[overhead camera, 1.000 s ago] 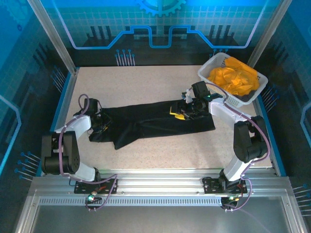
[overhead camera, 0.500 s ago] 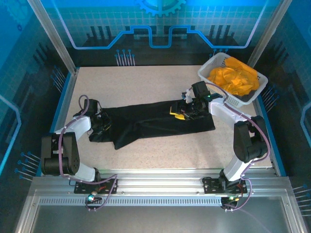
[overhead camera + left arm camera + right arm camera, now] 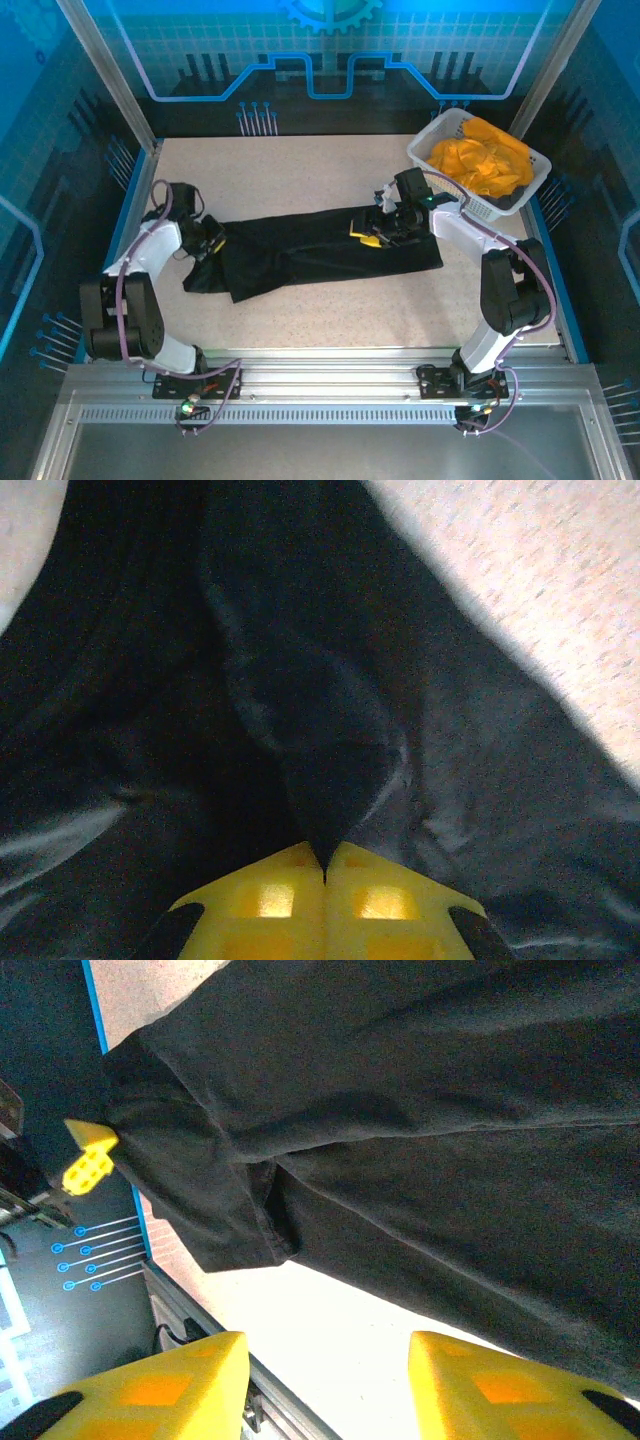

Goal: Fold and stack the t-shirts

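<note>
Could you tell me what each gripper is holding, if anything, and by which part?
The left gripper is shut on a pinched fold of the black t-shirt near its left end. The right gripper stands open, holding nothing.

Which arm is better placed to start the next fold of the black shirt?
Probably left: the left gripper is shut on the black t-shirt's left end; the right gripper is open, holding nothing.

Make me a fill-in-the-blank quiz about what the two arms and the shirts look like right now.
1. The left gripper is pinched shut on the ___ t-shirt.
2. The right gripper is ___, holding nothing.
3. The white basket of orange-yellow shirts stands at the table's far ___ corner.
Missing words: black; open; right.
</note>
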### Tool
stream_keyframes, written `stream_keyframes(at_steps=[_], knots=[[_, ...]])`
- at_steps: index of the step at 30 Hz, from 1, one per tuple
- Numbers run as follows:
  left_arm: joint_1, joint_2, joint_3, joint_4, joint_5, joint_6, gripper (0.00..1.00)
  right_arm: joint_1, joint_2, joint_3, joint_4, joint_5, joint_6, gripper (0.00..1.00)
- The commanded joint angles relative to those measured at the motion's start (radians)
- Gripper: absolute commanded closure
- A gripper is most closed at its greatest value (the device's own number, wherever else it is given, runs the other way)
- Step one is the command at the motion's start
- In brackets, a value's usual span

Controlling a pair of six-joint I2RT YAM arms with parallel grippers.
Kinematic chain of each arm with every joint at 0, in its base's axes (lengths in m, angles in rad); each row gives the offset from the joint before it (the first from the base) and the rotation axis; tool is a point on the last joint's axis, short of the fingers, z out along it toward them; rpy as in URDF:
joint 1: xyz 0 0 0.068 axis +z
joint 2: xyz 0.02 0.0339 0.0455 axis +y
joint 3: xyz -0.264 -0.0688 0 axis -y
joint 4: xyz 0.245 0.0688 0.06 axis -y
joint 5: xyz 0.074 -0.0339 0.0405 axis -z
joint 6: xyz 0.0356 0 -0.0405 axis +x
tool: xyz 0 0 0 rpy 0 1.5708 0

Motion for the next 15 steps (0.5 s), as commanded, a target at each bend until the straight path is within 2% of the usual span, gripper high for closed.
stream_keyframes(at_steps=[1, 10, 15], knots=[[0.027, 0.066, 0.089, -0.121, -0.011, -0.030, 1.00, 0.000, -0.023, -0.008, -0.027, -0.007, -0.010, 0.53], [0.076, 0.257, 0.289, -0.176, 0.019, -0.034, 1.00, -0.008, -0.058, -0.057, -0.022, -0.008, -0.010, 0.53], [0.090, 0.331, 0.323, -0.179, 0.002, -0.027, 1.00, -0.009, -0.070, -0.066, -0.023, -0.005, -0.009, 0.53]])
